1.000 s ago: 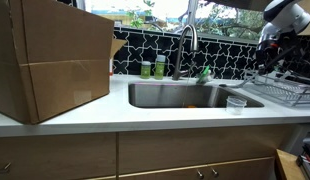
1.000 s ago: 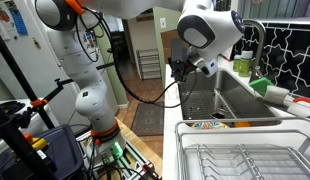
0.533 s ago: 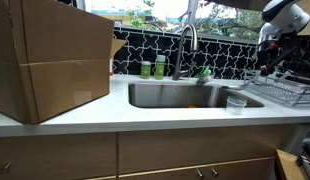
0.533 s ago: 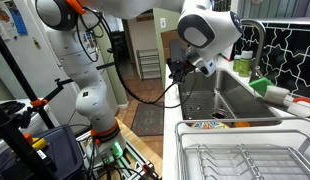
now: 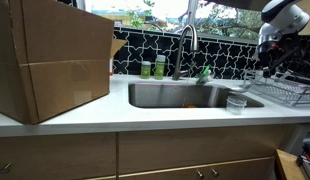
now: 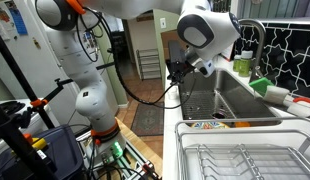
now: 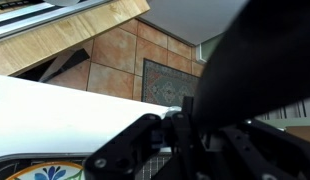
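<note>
The dish rack (image 5: 285, 92) (image 6: 245, 160) sits flat on the white counter (image 5: 145, 118), to one side of the sink (image 5: 185, 95). Both exterior views cut the rack off at the frame edge, so its long axis cannot be determined. A patterned plate (image 6: 207, 125) (image 7: 40, 172) lies in the sink, at the end nearest the rack.

The gripper (image 6: 179, 70) (image 7: 180, 122) hangs above the front edge of the sink, apart from rack and plate. Its fingers (image 7: 145, 135) are nearly closed and most likely hold something thin.

A clear cup (image 5: 235, 103) stands upright on the counter at the sink's front corner. A cardboard box (image 5: 50, 60) stands on the counter at the end of the sink away from the rack. The room has a black patterned wall tile (image 5: 225, 60) and a brown tiled floor (image 7: 115, 55).
</note>
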Motion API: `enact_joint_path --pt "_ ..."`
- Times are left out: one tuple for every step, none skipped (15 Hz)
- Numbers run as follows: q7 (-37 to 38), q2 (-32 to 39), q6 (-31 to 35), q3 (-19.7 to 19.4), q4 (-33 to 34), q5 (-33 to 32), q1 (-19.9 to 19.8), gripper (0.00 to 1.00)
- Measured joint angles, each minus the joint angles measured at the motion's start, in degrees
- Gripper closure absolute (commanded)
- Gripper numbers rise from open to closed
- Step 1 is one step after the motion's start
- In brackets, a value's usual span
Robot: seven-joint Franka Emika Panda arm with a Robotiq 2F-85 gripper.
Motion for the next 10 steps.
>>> enact_joint_path --pt "-0.1 -0.1 0.0 0.0 -0.1 -0.2 0.0 0.98" --pt "-0.3 -0.2 0.0 0.0 -0.2 -0.4 0.0 0.98" --pt "-0.5 -0.3 0.0 0.1 -0.3 -0.6 0.0 0.98" --pt "-0.6 -0.4 0.0 0.1 -0.4 -0.8 0.0 0.98" --pt "-0.7 -0.5 0.0 0.1 -0.6 -1.0 0.0 0.98" --pt "-0.8 -0.6 0.0 0.1 -0.9 -1.2 0.0 0.98" --pt "-0.9 -0.6 0.0 0.1 -1.0 -1.3 0.0 0.98" --pt "-1.0 -0.7 0.0 0.1 -1.1 -1.5 0.0 0.98" --pt "-1.1 -0.8 0.0 0.1 -1.2 -1.7 0.0 0.98" --pt "-1.2 -0.8 0.0 0.2 -1.3 -1.9 0.0 0.98"
